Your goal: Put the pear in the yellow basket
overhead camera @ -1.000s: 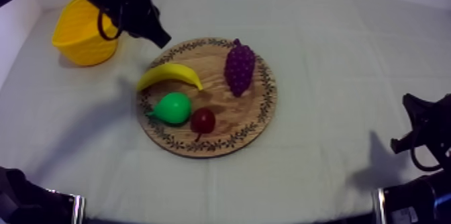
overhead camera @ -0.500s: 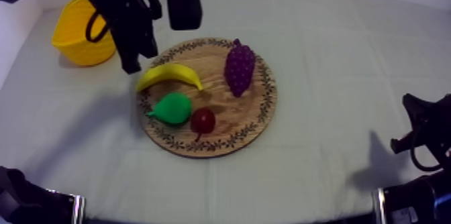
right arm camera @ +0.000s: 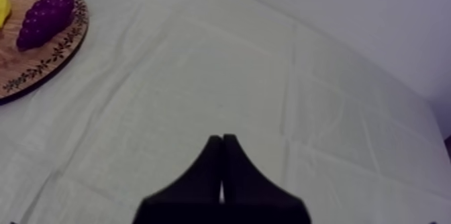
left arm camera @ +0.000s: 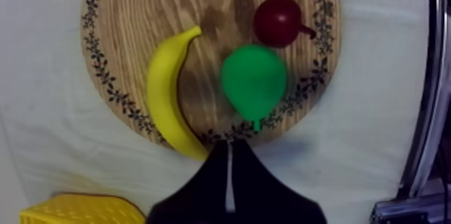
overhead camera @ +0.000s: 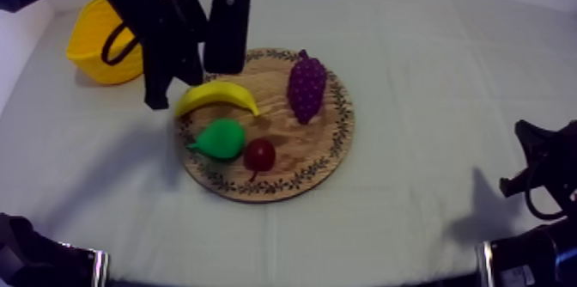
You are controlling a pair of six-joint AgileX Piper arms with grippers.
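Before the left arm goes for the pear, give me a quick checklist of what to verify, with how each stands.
1. Is the pear on the wooden board with nothing on top? ok.
2. Is the left end effector open for the grasp? not ok, fingers together.
3. Is the left end effector over the pear? not ok, it sits at the board's rim by the banana.
4. Is the yellow basket free inside? cannot tell, the arm hides part of it.
5. Is the right end effector out of the way? ok, over bare cloth.
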